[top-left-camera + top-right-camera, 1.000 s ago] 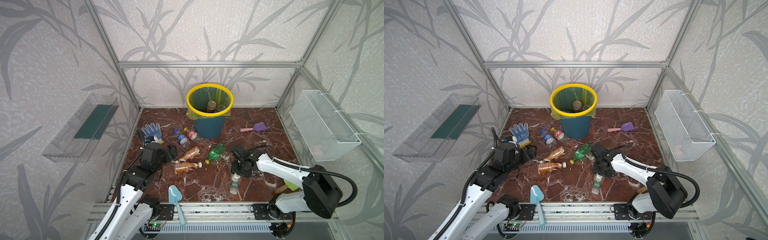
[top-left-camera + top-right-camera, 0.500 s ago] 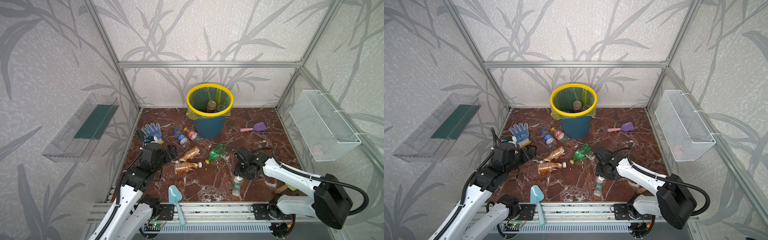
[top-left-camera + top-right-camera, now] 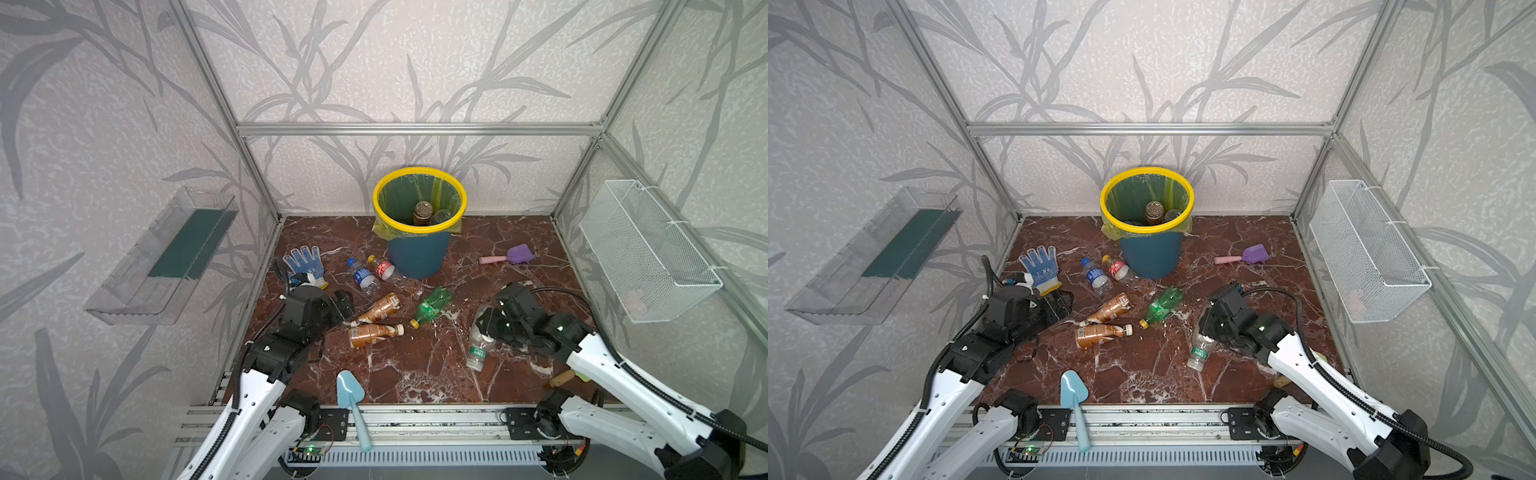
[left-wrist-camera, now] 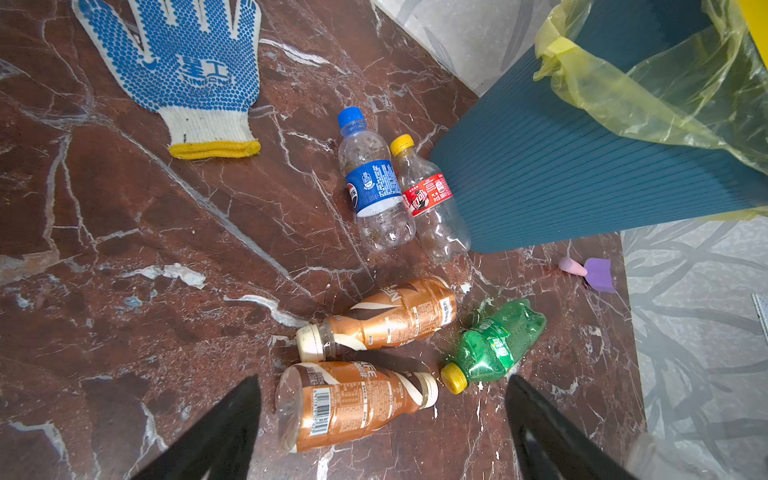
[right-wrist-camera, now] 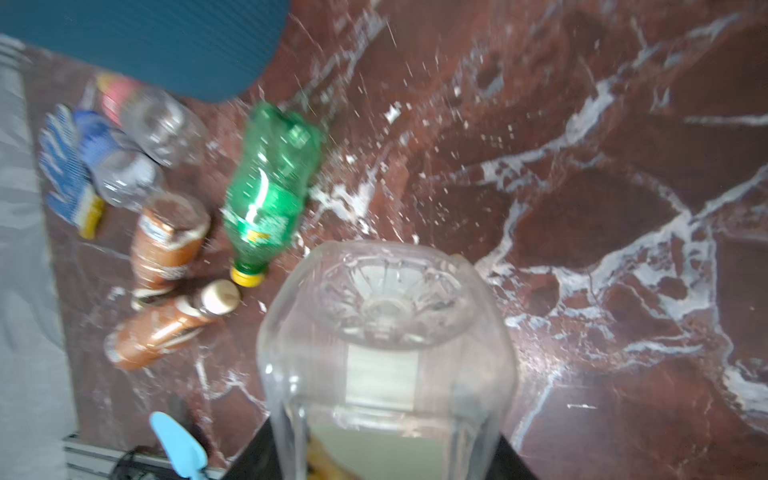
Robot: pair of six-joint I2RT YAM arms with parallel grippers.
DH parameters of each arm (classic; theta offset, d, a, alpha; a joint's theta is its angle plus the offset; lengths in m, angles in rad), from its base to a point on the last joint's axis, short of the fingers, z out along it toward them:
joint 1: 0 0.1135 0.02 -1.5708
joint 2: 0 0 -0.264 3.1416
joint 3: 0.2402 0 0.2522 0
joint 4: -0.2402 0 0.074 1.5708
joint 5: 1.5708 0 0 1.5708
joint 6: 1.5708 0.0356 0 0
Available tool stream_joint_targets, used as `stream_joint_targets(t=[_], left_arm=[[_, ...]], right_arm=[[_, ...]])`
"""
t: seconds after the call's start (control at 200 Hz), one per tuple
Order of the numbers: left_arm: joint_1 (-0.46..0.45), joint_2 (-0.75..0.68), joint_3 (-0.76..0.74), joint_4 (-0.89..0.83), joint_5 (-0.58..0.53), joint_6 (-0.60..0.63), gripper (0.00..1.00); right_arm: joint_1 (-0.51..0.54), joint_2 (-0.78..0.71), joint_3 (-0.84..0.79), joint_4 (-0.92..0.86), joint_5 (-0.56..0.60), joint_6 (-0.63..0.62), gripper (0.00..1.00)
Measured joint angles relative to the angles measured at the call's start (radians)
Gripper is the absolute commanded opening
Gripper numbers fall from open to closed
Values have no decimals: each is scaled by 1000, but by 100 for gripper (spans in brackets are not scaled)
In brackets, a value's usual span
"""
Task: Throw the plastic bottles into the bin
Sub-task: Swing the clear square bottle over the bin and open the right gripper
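Observation:
The bin point(image 3: 419, 253) point(image 3: 1151, 257), dark teal with a yellow rim, stands at the back middle with two bottles point(image 3: 423, 212) inside. My right gripper point(image 3: 489, 328) point(image 5: 384, 457) is shut on a clear green-labelled bottle point(image 3: 477, 347) point(image 5: 386, 357), whose base points away from the wrist. My left gripper point(image 3: 344, 302) point(image 4: 383, 379) hangs open over a brown-wrapped bottle point(image 4: 353, 405) point(image 3: 374, 334). On the floor lie a second brown bottle point(image 3: 380, 308), a green one point(image 3: 432, 305), a blue-labelled one point(image 3: 362, 277) and a red-labelled one point(image 3: 384, 268).
A blue-dotted glove point(image 3: 305, 262) lies at the left. A purple scoop point(image 3: 509, 255) is at the back right, a light blue scoop point(image 3: 351, 399) at the front edge. A wire basket point(image 3: 648, 253) hangs on the right wall, a clear tray point(image 3: 166, 257) on the left wall.
My right jaws have closed in on the clear bottle and the arm has gone up, raising the bottle off the floor. The left arm has not moved.

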Motion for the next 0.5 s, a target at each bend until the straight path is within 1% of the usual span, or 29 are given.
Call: stream_joint_targets(t=[0.09, 0.165, 0.2, 0.22, 0.235, 0.24, 0.265, 0.305, 0.385, 0.405, 0.445, 0.465, 0.5], left_arm=[[0, -3, 0, 0, 2, -3, 91], [0, -3, 0, 0, 7, -7, 91], [0, -3, 0, 0, 8, -10, 91], [0, -3, 0, 0, 10, -11, 91], [0, -3, 0, 0, 11, -13, 91], [0, -3, 0, 0, 11, -14, 91], [0, -3, 0, 0, 13, -16, 91], [0, -3, 1, -1, 15, -18, 91], [0, -3, 6, -3, 19, -21, 91], [0, -5, 8, -4, 19, -22, 91], [0, -8, 10, -5, 19, -25, 91], [0, -13, 10, -6, 19, -26, 91], [0, -21, 10, -9, 19, -27, 91]], right_arm=[[-25, 59, 190, -6, 2, -31, 49], [-47, 174, 439, -18, -8, -76, 51], [-57, 251, 591, -22, -11, -100, 53], [-63, 301, 690, -21, -10, -111, 56], [-69, 347, 776, -20, -12, -123, 59], [-69, 355, 793, -18, -11, -126, 62], [-77, 435, 935, -18, -10, -141, 68], [-90, 560, 1154, -24, -8, -165, 74], [-124, 817, 1595, -79, -15, -194, 80], [-139, 896, 1714, -101, -27, -194, 85], [-169, 1038, 1949, -149, -49, -183, 88], [-183, 1087, 2013, -158, -62, -182, 89], [-204, 1123, 2034, -173, -72, -181, 91]])
